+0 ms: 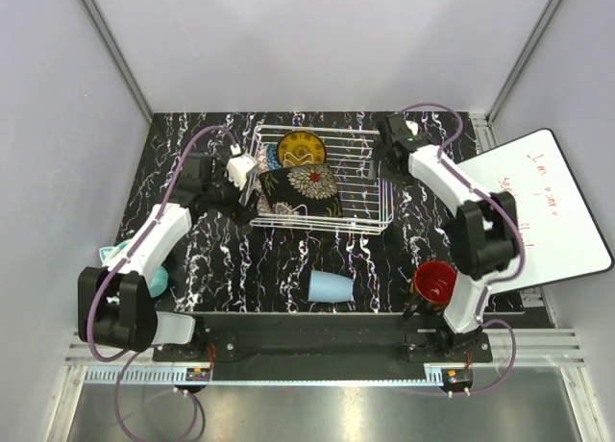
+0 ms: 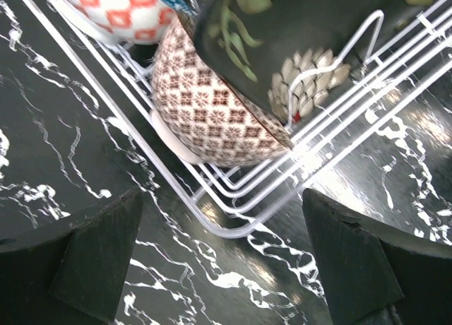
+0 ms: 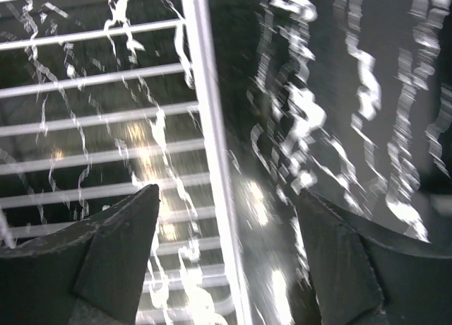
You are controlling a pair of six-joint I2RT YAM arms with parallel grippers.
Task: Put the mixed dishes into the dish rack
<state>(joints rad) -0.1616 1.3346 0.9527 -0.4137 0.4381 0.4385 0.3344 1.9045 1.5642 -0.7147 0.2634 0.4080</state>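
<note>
Tines of the white wire dish rack (image 1: 365, 187) prop the black square floral plate (image 1: 300, 194) and yellow ornate round plate (image 1: 301, 150) on edge, while the left gripper (image 2: 221, 212) and right gripper (image 3: 227, 205) hover at its sides, jaws apart and empty, free for the light-blue cup (image 1: 331, 286) and red-inside dark mug (image 1: 434, 281) outside it.

Whiteboard (image 1: 557, 202): red handwriting, opening looks like "I'm"; rest too small to read.

The plate (image 1: 300, 192) is black floral, the cup (image 1: 330, 286) light-blue.
</note>
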